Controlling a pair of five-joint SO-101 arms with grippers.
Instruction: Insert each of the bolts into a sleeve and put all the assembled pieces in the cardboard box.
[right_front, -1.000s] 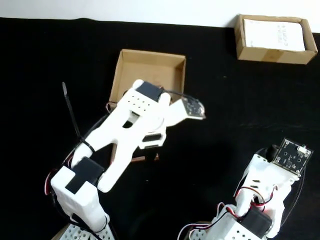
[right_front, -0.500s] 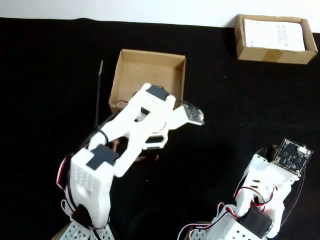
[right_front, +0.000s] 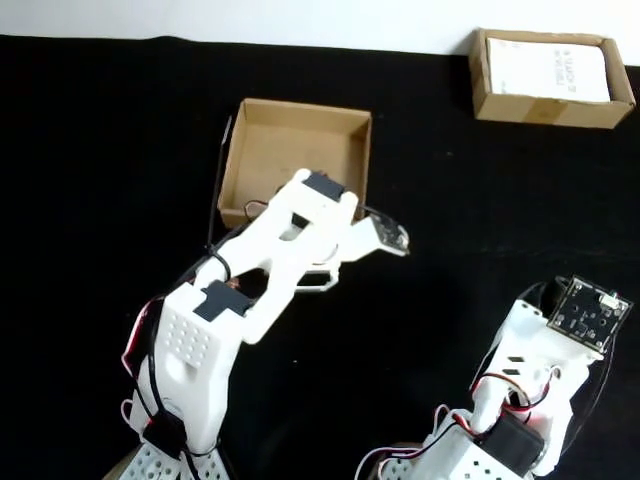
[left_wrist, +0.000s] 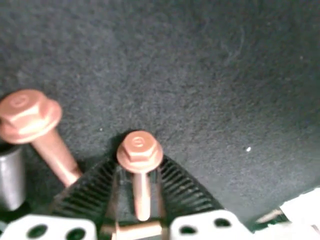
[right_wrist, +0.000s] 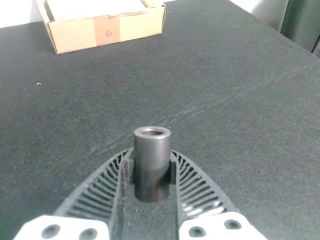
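Black cloth tabletop (right_front: 440, 150); white surface (right_front: 300, 18) beyond.

Copper bolt (left_wrist: 139, 149) in left pincer (left_wrist: 140, 161), grey sleeve (right_wrist: 151, 155) in right pincer (right_wrist: 151, 167)

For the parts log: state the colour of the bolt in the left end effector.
The bolt is copper-coloured; the left wrist view shows it best.

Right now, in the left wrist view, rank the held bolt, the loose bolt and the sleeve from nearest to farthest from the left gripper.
1. The held bolt, clamped in the left gripper itself.
2. The loose bolt, lying close beside the gripper.
3. The sleeve, past the loose bolt on that same side.
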